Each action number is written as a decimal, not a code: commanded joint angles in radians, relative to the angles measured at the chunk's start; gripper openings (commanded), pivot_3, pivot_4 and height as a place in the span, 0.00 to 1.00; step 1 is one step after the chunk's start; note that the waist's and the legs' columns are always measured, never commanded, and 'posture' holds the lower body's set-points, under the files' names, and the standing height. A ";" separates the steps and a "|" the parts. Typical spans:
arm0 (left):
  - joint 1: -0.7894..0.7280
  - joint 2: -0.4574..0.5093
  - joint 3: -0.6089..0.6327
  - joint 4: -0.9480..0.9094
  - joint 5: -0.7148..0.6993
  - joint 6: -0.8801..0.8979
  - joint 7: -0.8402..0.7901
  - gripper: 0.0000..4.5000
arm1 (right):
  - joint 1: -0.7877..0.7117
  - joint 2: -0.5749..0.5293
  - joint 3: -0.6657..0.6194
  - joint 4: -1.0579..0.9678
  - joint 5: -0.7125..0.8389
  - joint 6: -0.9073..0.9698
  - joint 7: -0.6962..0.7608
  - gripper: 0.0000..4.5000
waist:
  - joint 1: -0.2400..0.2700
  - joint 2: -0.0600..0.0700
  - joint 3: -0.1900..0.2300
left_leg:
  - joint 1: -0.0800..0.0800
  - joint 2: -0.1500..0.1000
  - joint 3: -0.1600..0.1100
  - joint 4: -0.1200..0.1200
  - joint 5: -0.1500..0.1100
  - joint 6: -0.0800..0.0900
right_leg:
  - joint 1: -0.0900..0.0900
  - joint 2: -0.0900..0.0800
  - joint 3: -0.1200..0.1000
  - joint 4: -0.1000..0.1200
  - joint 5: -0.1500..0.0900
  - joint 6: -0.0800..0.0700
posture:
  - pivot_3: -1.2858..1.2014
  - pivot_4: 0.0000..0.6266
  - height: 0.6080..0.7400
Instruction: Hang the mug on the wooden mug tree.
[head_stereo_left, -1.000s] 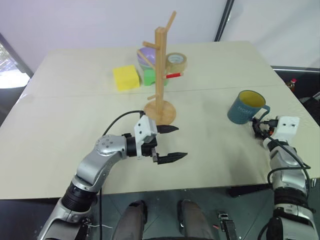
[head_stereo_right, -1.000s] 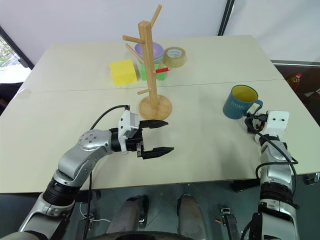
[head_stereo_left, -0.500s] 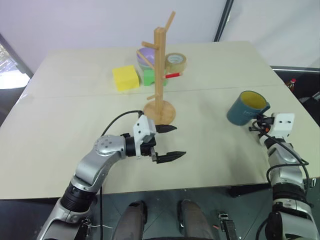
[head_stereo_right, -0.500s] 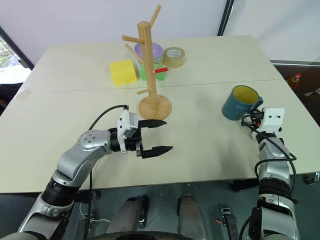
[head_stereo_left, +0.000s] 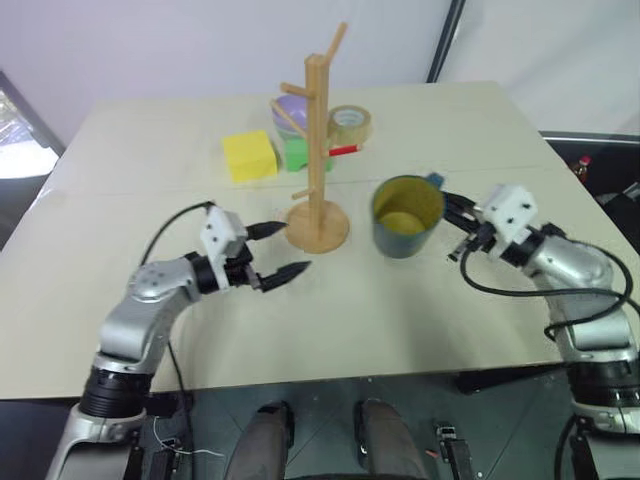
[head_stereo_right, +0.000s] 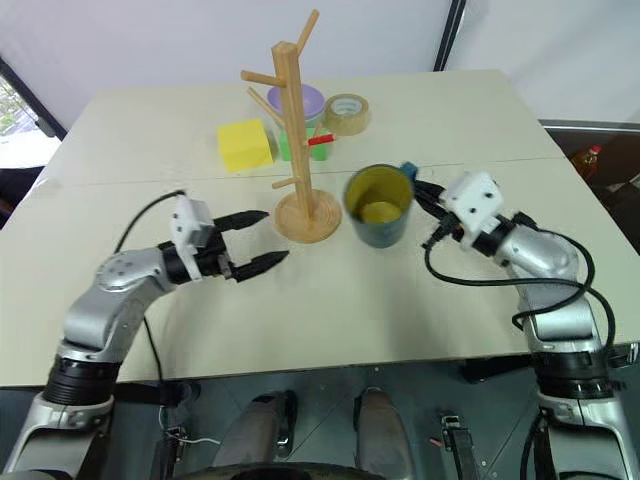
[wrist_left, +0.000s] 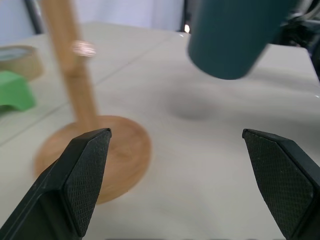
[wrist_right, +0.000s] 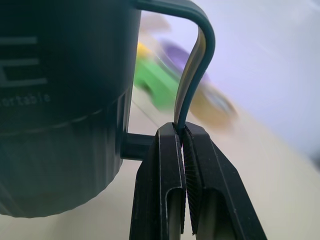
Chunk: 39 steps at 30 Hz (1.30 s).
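Above table (head_stereo_left: 120, 300), right wrist view shows jaws pinching mug (wrist_right: 60, 100) handle.

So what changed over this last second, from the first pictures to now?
The right gripper has shut on the handle of the mug, lifted it off the table and carried it left, up to the wooden mug tree, its mouth tipped toward the camera. The left gripper, open, drew back leftward from the tree's base. The tree, yellow block and tape roll stayed put.

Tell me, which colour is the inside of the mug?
Yellow inside the mug; the right eye view shows it best.
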<state>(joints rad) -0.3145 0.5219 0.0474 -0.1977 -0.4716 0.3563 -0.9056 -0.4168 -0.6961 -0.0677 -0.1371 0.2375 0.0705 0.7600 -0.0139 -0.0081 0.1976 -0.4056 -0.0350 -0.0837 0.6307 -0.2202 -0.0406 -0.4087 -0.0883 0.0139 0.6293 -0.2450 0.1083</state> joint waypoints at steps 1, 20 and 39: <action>-0.027 0.028 0.078 -0.032 -0.070 0.006 -0.013 1.00 | -0.113 -0.023 0.034 -0.037 0.024 0.056 0.064 0.01 | 0.004 -0.001 0.001 | 0.000 0.000 0.000 0.000 0.000 0.000 | 0.000 -0.001 0.000 0.000 0.000 0.000 | 0.52 0.24 1.00; -0.014 0.093 0.127 -0.151 -0.202 0.102 0.011 1.00 | -0.450 0.036 0.156 0.314 -0.086 -0.011 0.206 0.01 | -0.003 -0.003 0.001 | -0.002 -0.001 0.000 -0.001 0.000 0.000 | -0.001 -0.001 0.000 -0.002 0.000 0.000 | 0.52 0.24 1.00; 0.005 0.104 0.128 -0.181 -0.207 0.106 0.046 1.00 | -0.605 0.129 0.205 0.553 -0.196 -0.106 0.205 0.43 | -0.003 -0.002 0.002 | -0.002 -0.001 0.001 -0.002 0.000 0.000 | -0.003 -0.001 0.000 -0.001 0.002 0.003 | 0.52 0.24 1.00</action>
<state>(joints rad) -0.3143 0.6117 0.1515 -0.3383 -0.6634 0.4590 -0.8651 -0.9953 -0.5655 0.1604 0.4290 0.0479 -0.0150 0.9817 -0.0172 -0.0104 0.1993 -0.4077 -0.0361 -0.0831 0.6287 -0.2202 -0.0410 -0.4116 -0.0892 0.0136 0.6284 -0.2433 0.1111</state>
